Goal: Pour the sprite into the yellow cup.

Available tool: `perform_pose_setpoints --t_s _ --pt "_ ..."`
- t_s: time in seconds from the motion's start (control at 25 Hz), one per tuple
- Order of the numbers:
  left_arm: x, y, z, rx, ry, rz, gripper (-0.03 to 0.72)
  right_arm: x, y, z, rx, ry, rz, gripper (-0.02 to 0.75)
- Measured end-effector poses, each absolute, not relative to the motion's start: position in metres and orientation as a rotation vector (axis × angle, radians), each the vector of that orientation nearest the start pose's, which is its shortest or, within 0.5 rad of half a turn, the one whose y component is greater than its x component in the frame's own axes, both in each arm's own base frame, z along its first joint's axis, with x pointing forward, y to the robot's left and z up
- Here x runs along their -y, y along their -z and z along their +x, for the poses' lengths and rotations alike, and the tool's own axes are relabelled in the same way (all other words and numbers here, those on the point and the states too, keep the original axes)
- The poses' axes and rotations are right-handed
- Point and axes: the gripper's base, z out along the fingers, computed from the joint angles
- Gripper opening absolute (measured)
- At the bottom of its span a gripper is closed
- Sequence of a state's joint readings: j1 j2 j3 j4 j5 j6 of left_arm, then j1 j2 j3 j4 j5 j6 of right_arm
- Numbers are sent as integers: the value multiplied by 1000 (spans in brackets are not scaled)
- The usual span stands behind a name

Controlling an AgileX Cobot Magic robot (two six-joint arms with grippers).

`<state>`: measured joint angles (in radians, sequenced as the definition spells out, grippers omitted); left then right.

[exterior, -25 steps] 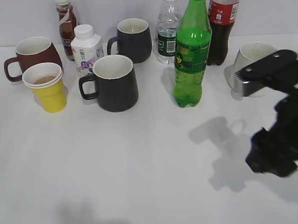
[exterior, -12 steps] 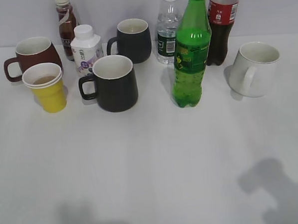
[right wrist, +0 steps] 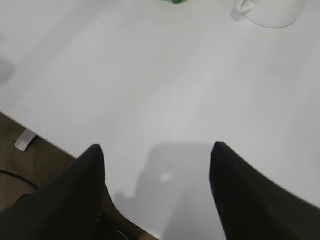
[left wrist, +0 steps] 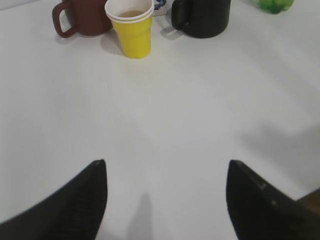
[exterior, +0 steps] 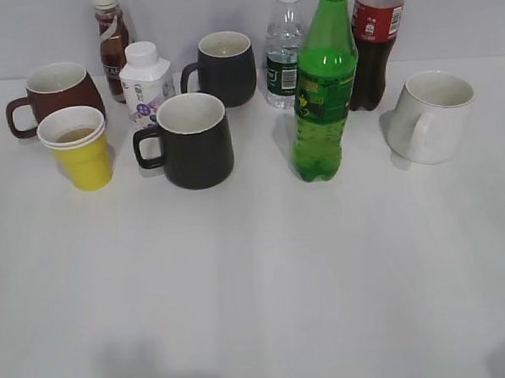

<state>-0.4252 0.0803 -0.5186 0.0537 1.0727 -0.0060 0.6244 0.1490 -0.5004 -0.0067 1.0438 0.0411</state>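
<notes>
The sprite (exterior: 322,88), a tall green bottle with a green cap, stands upright right of the table's middle; its base shows in the left wrist view (left wrist: 272,5) and the right wrist view (right wrist: 174,1). The yellow cup (exterior: 81,149) stands at the left with some liquid inside; it also shows in the left wrist view (left wrist: 132,30). Neither gripper shows in the exterior view. My left gripper (left wrist: 165,172) is open and empty over bare table, well short of the cup. My right gripper (right wrist: 156,155) is open and empty near the table's front edge.
A dark red mug (exterior: 54,93) stands behind the yellow cup. Two black mugs (exterior: 192,140) (exterior: 223,68), a white milk bottle (exterior: 145,83), a brown bottle (exterior: 112,40), a water bottle (exterior: 285,52), a cola bottle (exterior: 376,43) and a white mug (exterior: 431,116) stand around.
My right arm, which was in front of the white mug a second ago, has drawn back out of the exterior view; only part of its shadow still shows. The objects have not moved.
</notes>
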Motion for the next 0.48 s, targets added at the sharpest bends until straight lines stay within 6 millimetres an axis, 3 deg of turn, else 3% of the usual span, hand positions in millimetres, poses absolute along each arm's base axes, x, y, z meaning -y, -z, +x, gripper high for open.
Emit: perform_pose_setpoints --t_s 0.48 --pt "-2 -282 7 -2072 192 440 565 -9 -278 15 -2095 -367 -629 492"
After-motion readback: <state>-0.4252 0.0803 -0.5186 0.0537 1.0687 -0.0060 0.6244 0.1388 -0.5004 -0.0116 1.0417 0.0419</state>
